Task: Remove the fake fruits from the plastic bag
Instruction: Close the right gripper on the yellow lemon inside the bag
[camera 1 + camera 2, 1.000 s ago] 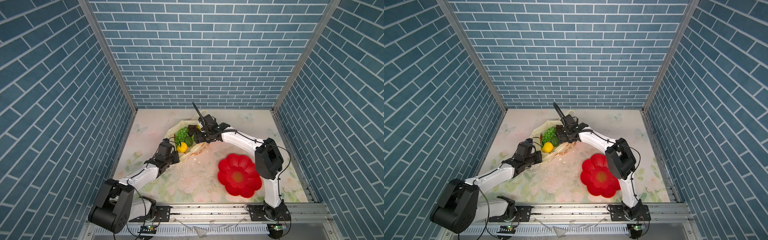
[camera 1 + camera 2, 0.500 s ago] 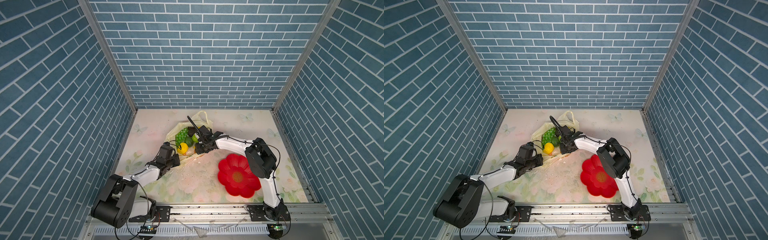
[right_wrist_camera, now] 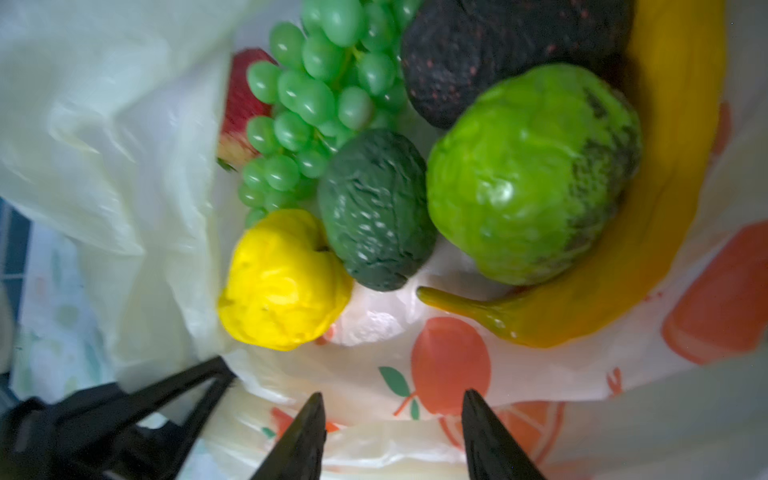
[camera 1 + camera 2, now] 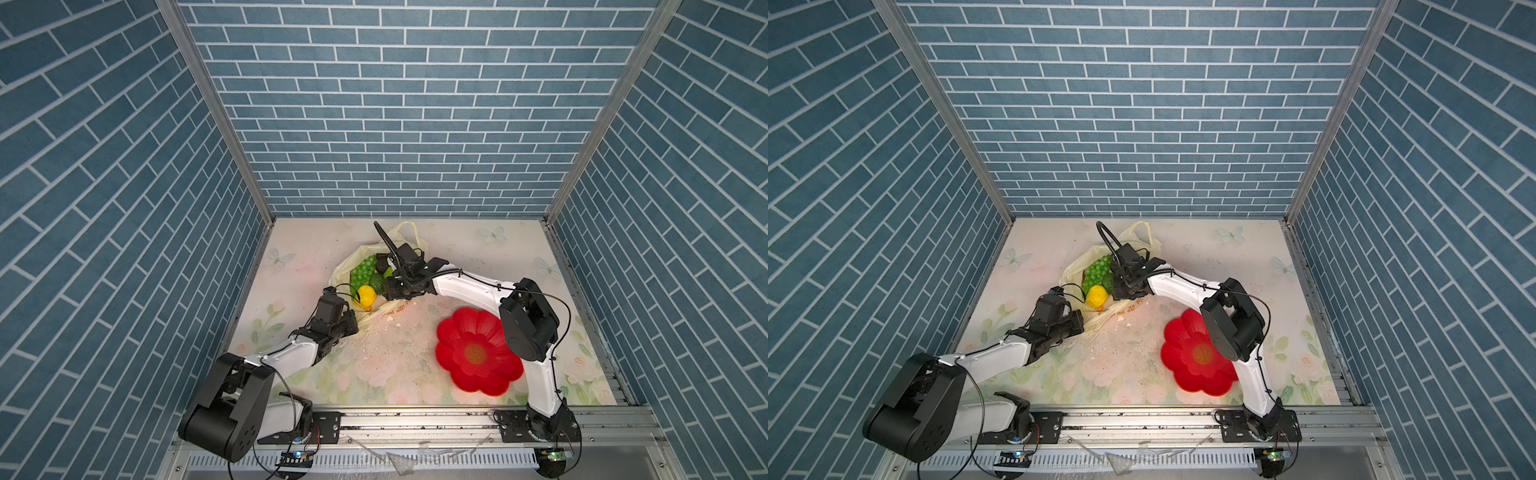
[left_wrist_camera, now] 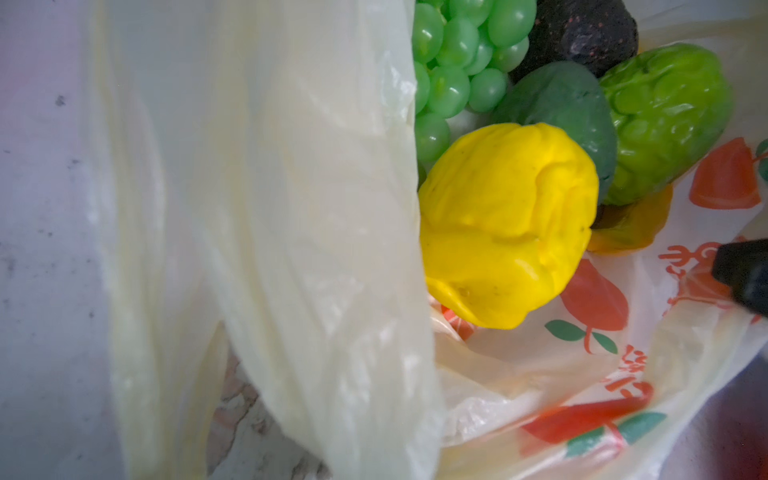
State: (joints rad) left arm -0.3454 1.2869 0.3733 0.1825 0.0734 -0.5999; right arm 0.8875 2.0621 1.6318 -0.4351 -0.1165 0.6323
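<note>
The plastic bag lies open at the back middle of the table. In it are the fake fruits: a green grape bunch, a dark brown bumpy one, a bright green one, a dark green one, a yellow lump, a banana and a red one. My left gripper is shut on the bag's near edge. My right gripper stands open just over the bag's printed lip, with no fruit between its fingers.
A red flower-shaped plate sits at the front right, next to the right arm's elbow. Small white crumbs lie on the floral cloth between bag and plate. Blue brick walls close in three sides.
My right gripper has come down and toward the left, to the bag's mouth, and its jaws stand narrower than before. The left gripper keeps hold of the bag's edge.
</note>
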